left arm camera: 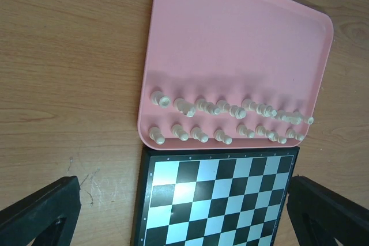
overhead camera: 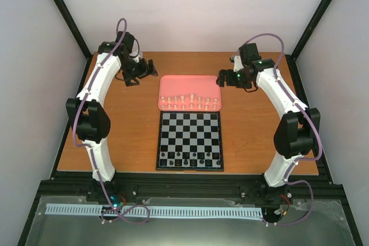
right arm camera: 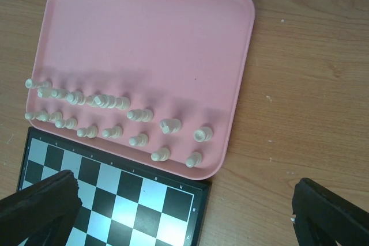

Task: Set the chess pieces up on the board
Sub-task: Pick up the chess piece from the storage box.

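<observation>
1. Top external view: the tiny cream chess pieces (overhead camera: pixel 183 100) stand in two rows along the near edge of the flat pink plastic tray (overhead camera: pixel 190 83), just beyond the far edge of the black-and-grey chequered board (overhead camera: pixel 190 133).
2. The left gripper (overhead camera: pixel 149 73) hovers left of the tray and the right gripper (overhead camera: pixel 221 79) hovers right of it. Both have their jaws spread wide and hold nothing.
3. Handling, as a judgement: the pieces look light, rigid and easily toppled. Take one by its upper body, fingers closing from either side, and start with an end piece that has room around it.
4. The wrist views make the far-row pieces seem to crowd together, some of them overlapping, but the top view shows gaps between them.
5. Only the top view shows the small black pieces (overhead camera: pixel 190 162) on the board's near rows. The wrist views cut these off.
</observation>
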